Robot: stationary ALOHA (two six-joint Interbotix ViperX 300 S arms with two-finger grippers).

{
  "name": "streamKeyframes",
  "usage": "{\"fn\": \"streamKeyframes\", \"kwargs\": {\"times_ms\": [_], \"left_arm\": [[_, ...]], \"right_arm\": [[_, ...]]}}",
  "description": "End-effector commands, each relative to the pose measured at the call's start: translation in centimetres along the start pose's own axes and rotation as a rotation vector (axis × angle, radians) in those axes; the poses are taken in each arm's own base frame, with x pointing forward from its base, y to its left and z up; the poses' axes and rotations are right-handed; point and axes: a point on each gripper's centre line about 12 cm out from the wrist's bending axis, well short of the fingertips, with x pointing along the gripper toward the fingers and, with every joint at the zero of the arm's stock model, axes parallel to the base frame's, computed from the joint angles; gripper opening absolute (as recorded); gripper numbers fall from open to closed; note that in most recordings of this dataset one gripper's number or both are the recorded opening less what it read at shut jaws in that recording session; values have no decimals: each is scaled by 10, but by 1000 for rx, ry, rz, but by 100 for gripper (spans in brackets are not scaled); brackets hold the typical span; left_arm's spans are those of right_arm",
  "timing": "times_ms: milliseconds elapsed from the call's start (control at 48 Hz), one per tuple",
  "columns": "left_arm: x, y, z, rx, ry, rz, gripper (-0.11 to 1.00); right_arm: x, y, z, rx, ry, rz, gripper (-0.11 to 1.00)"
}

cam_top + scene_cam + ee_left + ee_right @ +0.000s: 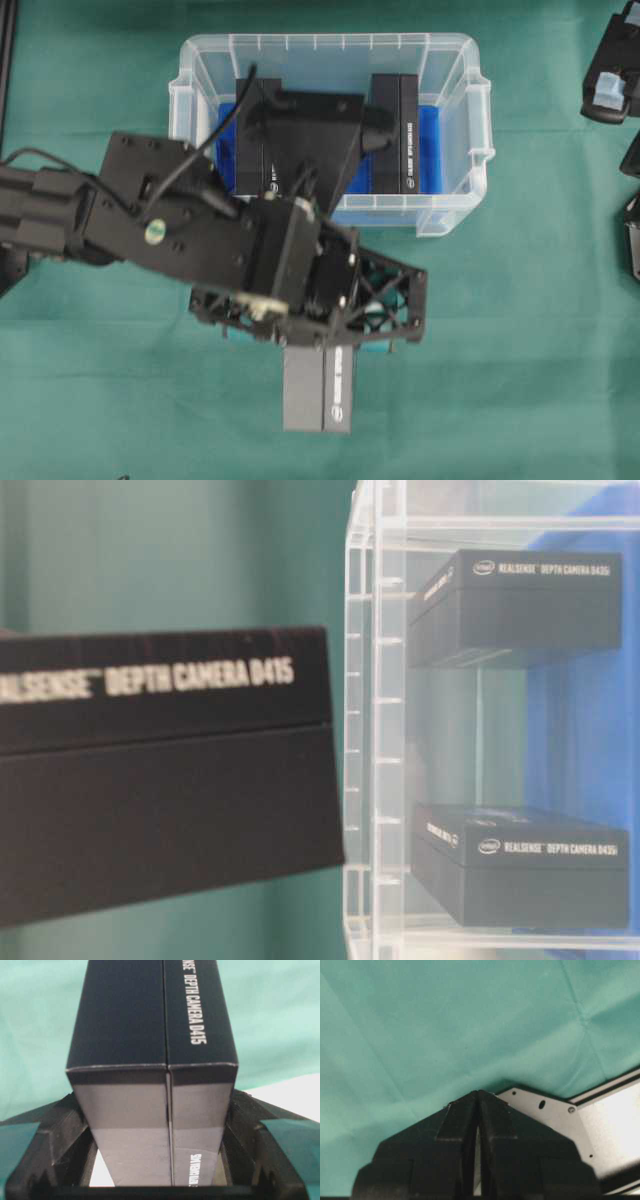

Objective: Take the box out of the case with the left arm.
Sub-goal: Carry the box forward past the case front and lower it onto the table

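Just outside the case (pixel 455 150), on the near side of it in the overhead view, the left hand (pixel 345 315) hangs over the green-covered counter (pixel 520 350) with a black RealSense depth camera box (pixel 320 388) clamped between its fingers. From the left wrist view the box (pixel 150 1070) stands squarely between the two black fingers, whose teal pads (pixel 295 1145) show at either edge, and white lettering reading "DEPTH CAMERA D415" runs along its top. The held box sticks out of the hand away from the case, fully clear of the clear plastic wall. At table level the same box (pixel 165 770) fills the left of the picture, slightly tilted, beside the ribbed corner of the case (pixel 365 730) but not touching it.

Inside the case, two more black camera boxes remain on the blue cloth (pixel 430 150): one on the left (pixel 250 140), partly hidden by the arm's black camera mount, and one on the right (pixel 395 135). Through the clear wall at table level both carry "D435i" lettering.

Far off at the right edge of the overhead view sits the right arm (pixel 610 85) with its pale blue block. Its hand (pixel 478 1097), seen from its own wrist view, has the fingertips pressed together with nothing between them, above the green cloth and a corner of a white plate (pixel 555 1110).
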Motion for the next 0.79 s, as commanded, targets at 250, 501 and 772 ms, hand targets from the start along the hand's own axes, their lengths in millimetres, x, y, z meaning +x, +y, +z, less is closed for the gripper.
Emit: {"fn": "streamKeyframes", "kwargs": {"times_ms": [250, 501, 772], "left_arm": [[-26, 8, -4, 9, 6, -60, 62], [-5, 14, 1, -4, -8, -19, 62], [45, 20, 3, -6, -6, -74, 62]], "right_arm": [[-8, 0, 3, 5, -23, 12, 0], [-8, 0, 3, 4, -22, 11, 0], [-7, 1, 3, 4, -24, 13, 0]]}}
